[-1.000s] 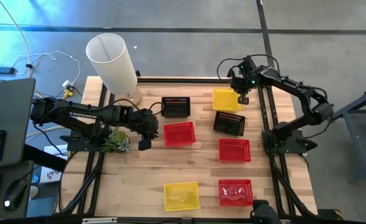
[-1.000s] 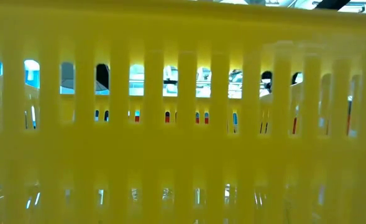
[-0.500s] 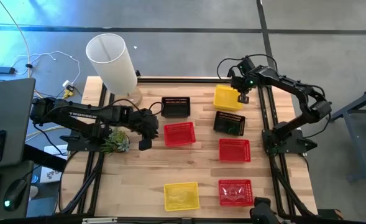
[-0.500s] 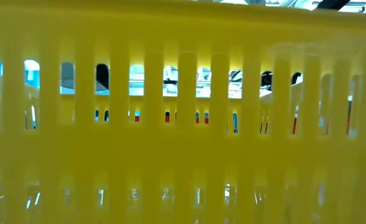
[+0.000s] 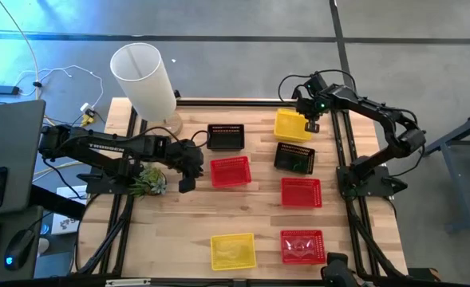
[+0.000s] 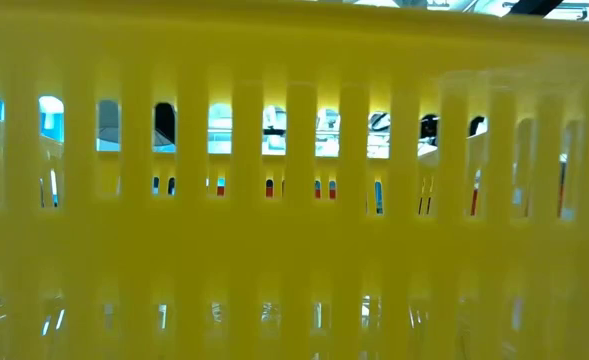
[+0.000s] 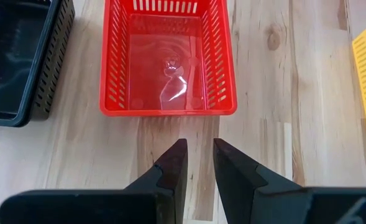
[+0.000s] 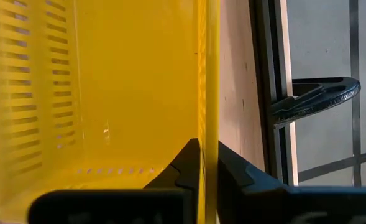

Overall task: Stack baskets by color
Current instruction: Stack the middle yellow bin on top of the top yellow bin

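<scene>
A yellow basket (image 5: 289, 126) sits slightly askew at the far right of the table, with my right gripper (image 5: 312, 125) shut on its right wall. My left gripper (image 7: 199, 163) hovers over bare wood just short of a red basket (image 7: 168, 62), its fingers a narrow gap apart with nothing between them. Two black baskets (image 5: 225, 137) (image 5: 294, 157) and two more red baskets (image 5: 301, 192) (image 5: 302, 245) stand on the table. A second yellow basket (image 5: 233, 250) stands at the near edge, and its wall (image 6: 294, 200) fills the low view. My right gripper pinches the yellow basket's right-hand wall at its rim (image 8: 212, 127), one finger (image 8: 191, 158) inside the basket and one outside. The fingers come from above, pointing steeply down. The basket sits a little turned in the hold; whether its floor rests on the table I cannot tell.
A tall white cylinder lamp (image 5: 143, 80) stands at the far left corner, and a small green plant (image 5: 147, 182) lies beside the left arm. The table's dark frame rail (image 8: 266, 93) runs close outside the held basket. Bare wood (image 5: 171, 231) lies near left.
My right gripper has turned a little at the wrist while staying in place, and the yellow basket in it has swung slightly out of square with the table's edges. My left arm has kept still.
</scene>
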Robot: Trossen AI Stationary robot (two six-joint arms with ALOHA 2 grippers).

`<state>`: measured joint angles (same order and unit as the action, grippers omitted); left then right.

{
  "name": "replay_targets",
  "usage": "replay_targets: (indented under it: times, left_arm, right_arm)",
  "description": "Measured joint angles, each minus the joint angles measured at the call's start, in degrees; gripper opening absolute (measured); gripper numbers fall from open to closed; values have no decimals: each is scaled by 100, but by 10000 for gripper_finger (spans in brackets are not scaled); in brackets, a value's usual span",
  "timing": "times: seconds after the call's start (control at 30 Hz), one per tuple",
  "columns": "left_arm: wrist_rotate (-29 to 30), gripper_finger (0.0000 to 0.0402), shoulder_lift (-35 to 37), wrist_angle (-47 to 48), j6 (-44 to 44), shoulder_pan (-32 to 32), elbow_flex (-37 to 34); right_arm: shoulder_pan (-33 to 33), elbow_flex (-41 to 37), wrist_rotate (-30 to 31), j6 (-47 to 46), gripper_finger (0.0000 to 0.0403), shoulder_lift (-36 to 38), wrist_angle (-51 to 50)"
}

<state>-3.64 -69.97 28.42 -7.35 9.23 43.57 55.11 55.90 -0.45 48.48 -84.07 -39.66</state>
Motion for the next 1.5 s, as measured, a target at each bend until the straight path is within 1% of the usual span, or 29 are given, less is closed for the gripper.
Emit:
replay_targets:
  times: [0.13, 0.27, 0.33, 0.4, 0.5, 0.67, 0.7, 1.1, 1.33, 1.5]
  left_arm:
    - [0, 64, 0, 0, 0, 0, 0]
    - [0, 64, 0, 0, 0, 0, 0]
    - [0, 64, 0, 0, 0, 0, 0]
    - [0, 64, 0, 0, 0, 0, 0]
    - [0, 64, 0, 0, 2, 0, 0]
    - [2, 64, 0, -1, 2, 0, 0]
    - [2, 64, 0, 0, 2, 0, 0]
    - [2, 64, 0, -2, 2, 0, 0]
    - [2, 64, 0, -2, 2, 0, 0]
    - [2, 64, 0, -2, 2, 1, 0]
  right_arm:
    - [0, 0, 5, -63, 58, 0, 2]
    - [-2, -1, 237, -59, 91, 0, 107]
    - [-2, -2, 281, -133, 100, 0, 177]
    - [-2, 0, 236, -218, 101, 2, 233]
    - [-2, -2, 189, -259, 84, 2, 210]
    - [-2, -2, 108, -300, 15, 2, 136]
    - [3, 0, 89, -332, 8, 2, 136]
    - [199, 29, -208, -371, 1, 4, 105]
    - [278, 553, -426, -467, 0, 4, -282]
    - [298, 755, -558, -359, 0, 4, -808]
